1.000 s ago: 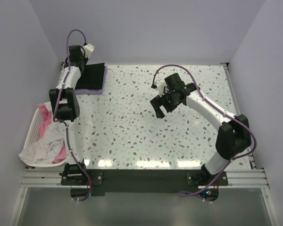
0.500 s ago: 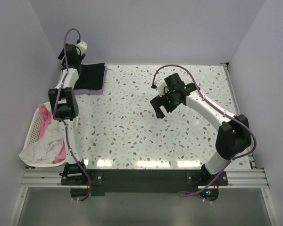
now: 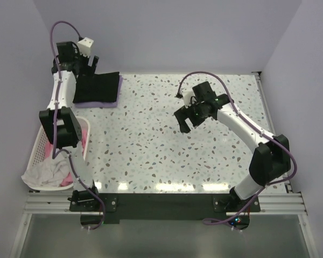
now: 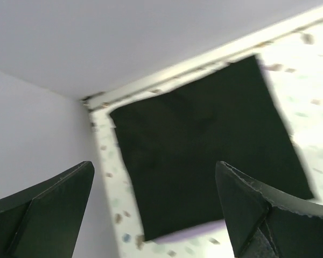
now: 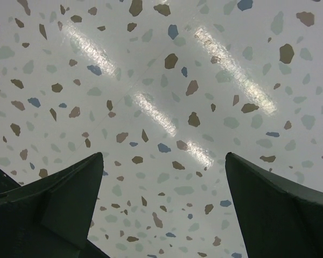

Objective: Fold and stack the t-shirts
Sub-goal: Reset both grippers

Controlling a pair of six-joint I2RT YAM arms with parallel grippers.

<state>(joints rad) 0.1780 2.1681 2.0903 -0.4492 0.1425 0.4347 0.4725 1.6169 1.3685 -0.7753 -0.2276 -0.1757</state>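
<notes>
A folded black t-shirt lies on a folded purple t-shirt at the table's back left corner. In the left wrist view the black t-shirt fills the middle, with the purple edge peeking out below it. My left gripper hangs open above the stack's back left corner, holding nothing. In its own view the left gripper has its fingers wide apart. My right gripper hovers open over bare table near the middle; the right wrist view shows the right gripper over speckled tabletop only.
A white basket at the left edge holds crumpled white and pink shirts. Walls close in behind and on both sides. A metal rail runs along the near edge by the arm bases.
My left gripper opened, let go of the black t-shirt and rose back and to the left, off the stack. The right arm barely moved.
</notes>
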